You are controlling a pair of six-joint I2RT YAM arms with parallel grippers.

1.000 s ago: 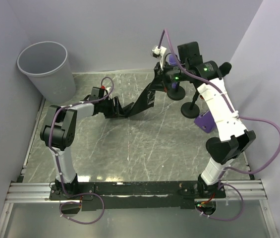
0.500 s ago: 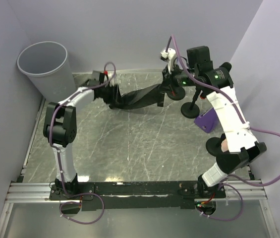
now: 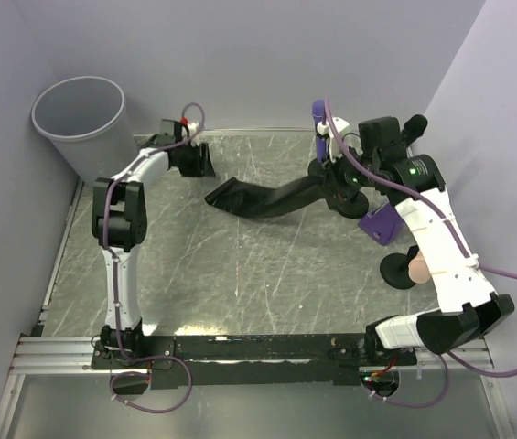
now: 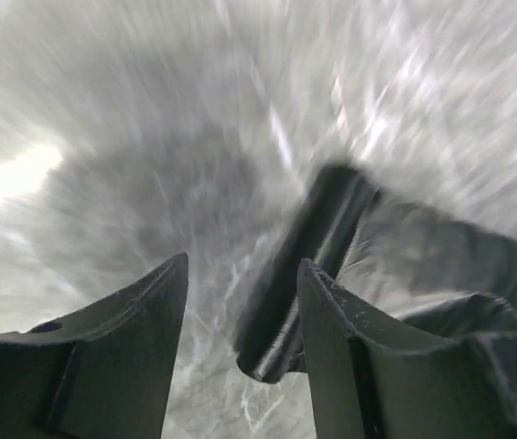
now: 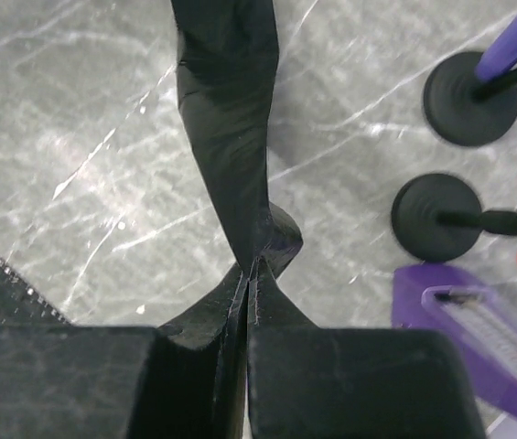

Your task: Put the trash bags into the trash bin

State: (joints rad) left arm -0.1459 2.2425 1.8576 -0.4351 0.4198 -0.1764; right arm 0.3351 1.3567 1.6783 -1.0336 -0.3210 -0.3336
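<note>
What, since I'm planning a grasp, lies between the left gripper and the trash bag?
Only bare table, as the top view shows: the left gripper is apart from the trash bag.

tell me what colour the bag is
The bag is black; it shows best in the right wrist view.

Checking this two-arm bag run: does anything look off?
Yes. The bag is a flat, folded strip, pinched at one end by the right fingers; its other end lies loose on the table, the open left fingers near it holding nothing. The bin looks empty.
</note>
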